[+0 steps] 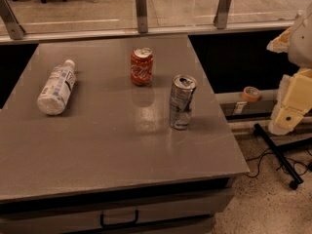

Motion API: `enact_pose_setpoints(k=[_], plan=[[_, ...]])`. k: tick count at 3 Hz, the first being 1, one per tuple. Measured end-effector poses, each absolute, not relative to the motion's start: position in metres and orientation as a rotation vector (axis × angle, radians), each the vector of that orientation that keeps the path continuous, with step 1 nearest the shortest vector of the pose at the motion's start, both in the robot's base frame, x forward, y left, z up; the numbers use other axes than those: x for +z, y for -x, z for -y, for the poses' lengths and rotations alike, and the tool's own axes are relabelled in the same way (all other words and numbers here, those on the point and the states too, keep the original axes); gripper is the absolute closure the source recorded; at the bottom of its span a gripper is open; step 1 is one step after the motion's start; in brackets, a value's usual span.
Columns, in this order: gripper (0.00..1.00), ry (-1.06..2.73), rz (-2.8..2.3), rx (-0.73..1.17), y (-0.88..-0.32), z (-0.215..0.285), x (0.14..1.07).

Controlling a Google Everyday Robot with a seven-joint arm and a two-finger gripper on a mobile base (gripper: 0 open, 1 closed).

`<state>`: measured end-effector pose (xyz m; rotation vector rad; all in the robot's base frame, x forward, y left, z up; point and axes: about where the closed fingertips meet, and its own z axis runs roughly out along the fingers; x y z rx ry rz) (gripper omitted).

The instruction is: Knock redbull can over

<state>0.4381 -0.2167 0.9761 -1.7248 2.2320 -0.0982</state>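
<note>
Slim, tall, silver-and-blue dented metal redbull can (182, 103): upright on the flat grey table top (97, 145), right of centre and near the right edge. Short red soda can with white script (141, 66): upright, behind and left of the redbull can, not touching it. Clear plastic bottle with white label (57, 87): on its side near the left edge, cap toward the far side. Cream-coloured gripper (291, 106): off the table at the right border of the view, well apart from the redbull can. It is spread open. Orange tape roll (251, 93): on a ledge beyond the table's right edge.
</note>
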Motion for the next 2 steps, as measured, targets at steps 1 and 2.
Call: enact_pose_setpoints(k=[1,2], plan=[[0.0,1.725,-2.232,-0.098,-0.4381,0.2167,0.9761],[0.0,1.708,-2.218,-0.068,-0.4395,0.2144,0.9767]])
